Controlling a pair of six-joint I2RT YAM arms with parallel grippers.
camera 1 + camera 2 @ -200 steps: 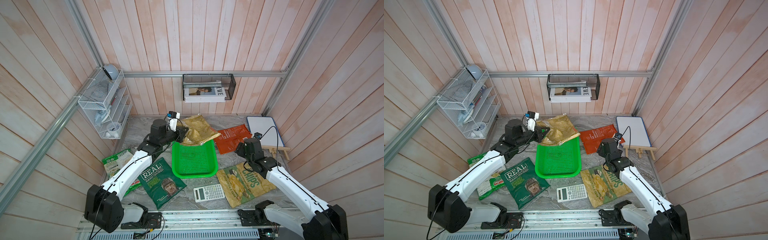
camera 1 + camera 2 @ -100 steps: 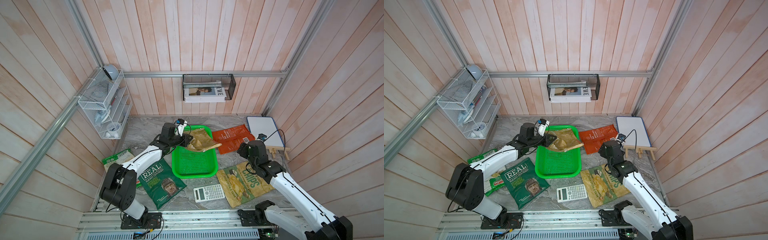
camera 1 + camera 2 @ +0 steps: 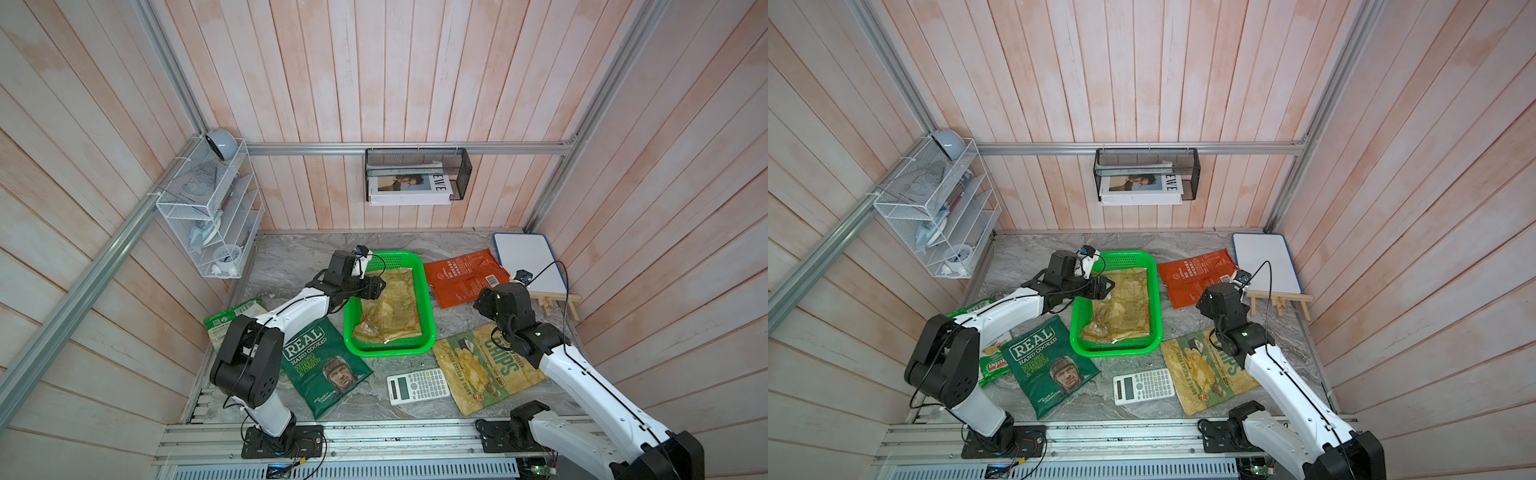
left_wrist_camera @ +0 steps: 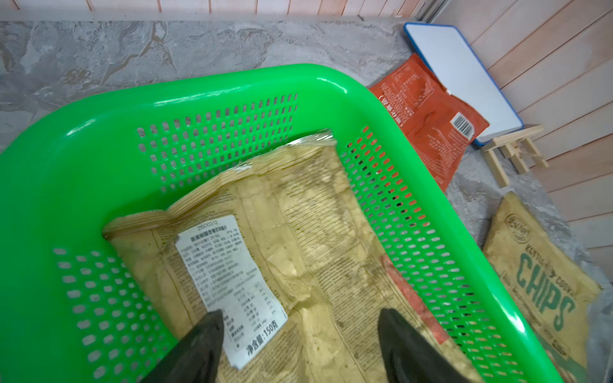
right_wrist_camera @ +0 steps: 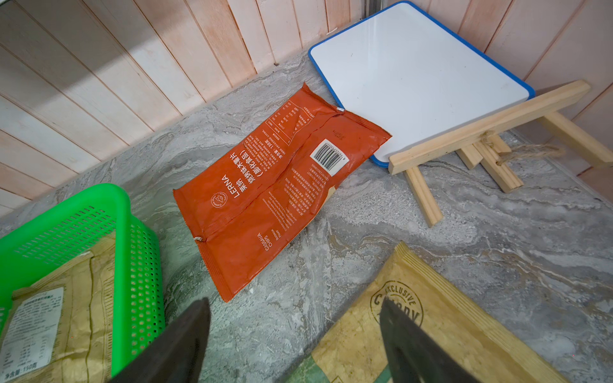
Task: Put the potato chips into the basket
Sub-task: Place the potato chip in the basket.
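The tan-gold bag [image 3: 390,309] lay flat inside the basket [image 3: 390,348], its long edge along the basket's right wall, with bare basket floor showing at the far end. The left claw [image 4: 300,318] hung spread over it, gripping nothing. The right claw [image 5: 293,303], also spread and empty, hung over the bare surface [image 5: 298,275] strip right of the basket, between the orange-red bag [image 5: 275,185] and the CHIPS bag [image 5: 414,325].

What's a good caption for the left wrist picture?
Open left claw hovers over the tan chip bag lying in the green basket.
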